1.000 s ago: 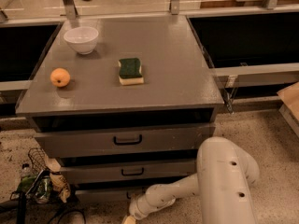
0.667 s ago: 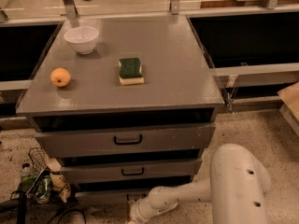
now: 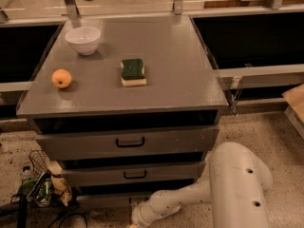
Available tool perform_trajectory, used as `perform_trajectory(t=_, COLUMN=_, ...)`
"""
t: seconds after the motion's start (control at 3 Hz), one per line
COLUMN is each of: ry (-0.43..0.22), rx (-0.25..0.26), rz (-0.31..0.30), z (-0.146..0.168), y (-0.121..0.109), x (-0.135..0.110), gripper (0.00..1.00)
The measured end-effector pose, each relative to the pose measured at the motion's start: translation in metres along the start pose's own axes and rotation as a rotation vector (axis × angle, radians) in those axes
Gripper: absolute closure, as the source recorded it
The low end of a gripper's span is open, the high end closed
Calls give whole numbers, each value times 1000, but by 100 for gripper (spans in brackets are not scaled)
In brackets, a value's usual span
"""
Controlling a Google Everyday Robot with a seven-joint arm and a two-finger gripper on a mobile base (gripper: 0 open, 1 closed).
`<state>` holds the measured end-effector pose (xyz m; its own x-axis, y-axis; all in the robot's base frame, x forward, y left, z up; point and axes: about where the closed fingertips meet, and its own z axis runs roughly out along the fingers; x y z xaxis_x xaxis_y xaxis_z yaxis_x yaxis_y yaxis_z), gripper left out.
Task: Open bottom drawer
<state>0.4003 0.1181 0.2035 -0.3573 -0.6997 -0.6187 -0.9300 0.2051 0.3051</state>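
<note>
Hanging low, jaws nr bottom drawer (image 3: 104,200) of 3.

The 1 camera sits high in front of the bench (image 3: 180,56), fairly near, tilted down onto its top and drawer fronts (image 3: 85,145). The arm (image 3: 232,184) shows below the bench's front, its hand (image 3: 135,220) at the bench's foot.

— The white arm (image 3: 190,197) reaches low along the floor, with the gripper (image 3: 135,220) down at the frame's bottom edge, just below the bottom drawer (image 3: 104,199).
— Up top, a white bowl (image 3: 83,40), an orange (image 3: 61,78) and a green sponge (image 3: 133,72) sit apart on the grey cabinet (image 3: 180,70).
</note>
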Motion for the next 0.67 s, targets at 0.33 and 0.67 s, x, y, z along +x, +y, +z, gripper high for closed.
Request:
perform_trajectory(t=0.33, ry=73, rx=59, rz=5, z=-9, y=5, x=6, gripper=0)
perform_trajectory(t=0.67, ry=96, rx=103, rz=6, z=-14, y=4, x=7, gripper=0)
